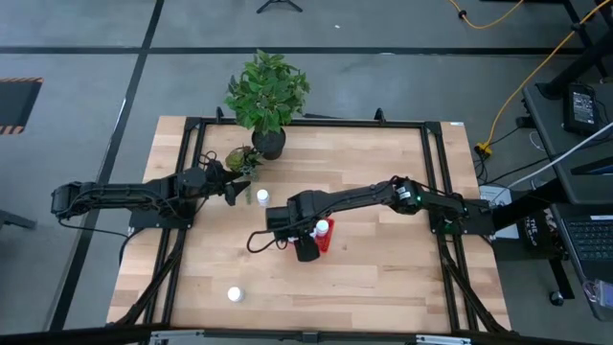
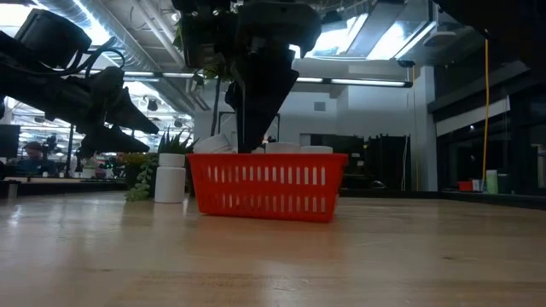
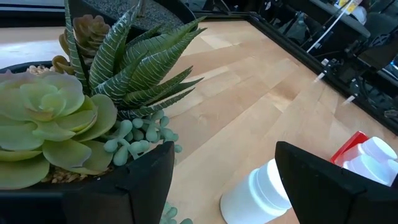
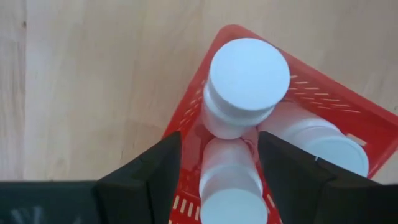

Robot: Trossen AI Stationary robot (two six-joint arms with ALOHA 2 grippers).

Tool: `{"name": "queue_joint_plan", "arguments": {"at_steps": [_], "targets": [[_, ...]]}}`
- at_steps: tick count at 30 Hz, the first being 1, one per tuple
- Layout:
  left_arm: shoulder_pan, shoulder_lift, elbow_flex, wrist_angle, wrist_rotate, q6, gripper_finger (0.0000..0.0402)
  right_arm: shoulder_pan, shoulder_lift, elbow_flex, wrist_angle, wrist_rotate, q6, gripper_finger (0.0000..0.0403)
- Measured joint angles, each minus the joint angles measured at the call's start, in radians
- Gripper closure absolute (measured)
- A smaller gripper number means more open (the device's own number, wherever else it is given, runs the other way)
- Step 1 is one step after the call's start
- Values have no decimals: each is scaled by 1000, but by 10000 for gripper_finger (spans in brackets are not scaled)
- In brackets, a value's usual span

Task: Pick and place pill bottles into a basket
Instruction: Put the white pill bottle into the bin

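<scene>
The small rectangular red plastic mesh basket [image 1: 326, 237] sits mid-table, largely under the right gripper [image 4: 217, 163]. Its dark fingers straddle a small white cylindrical pill bottle with a white cap [image 4: 229, 177] down inside the basket. Judging by that, the step in hand is leaving this bottle there. It would go best with the bottle left beside the upright capped bottle [image 4: 245, 84] and the lying one [image 4: 311, 137], and the gripper opened straight apart, without nudging the wall. Whether the fingers pinch the bottle or have let go cannot be told.

On the basket's plant side, the left gripper [image 3: 224, 174] stands spread and empty, with a white bottle [image 1: 262, 196] just ahead of its fingers. Another white bottle [image 1: 234, 294] stands well apart from the basket.

From above, the right arm hides the basket's contents; the level view shows only caps above the rim, so the count is uncertain.
</scene>
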Motion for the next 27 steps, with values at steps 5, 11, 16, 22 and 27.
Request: {"name": "queue_joint_plan", "arguments": {"at_steps": [5,11,16,22,27], "targets": [[0,0,0,0,0,0,130,0,3,19,-22,12,1,190],[0,0,0,0,0,-1,130,0,-3,77,-1,13,0,190],[0,6,0,0,-1,-1,130,0,-16,80,6,16,-4,190],[0,18,0,1,-14,-2,130,0,-16,80,24,16,-34,190],[0,20,0,1,-15,-2,130,0,-16,80,76,8,-36,190]]}}
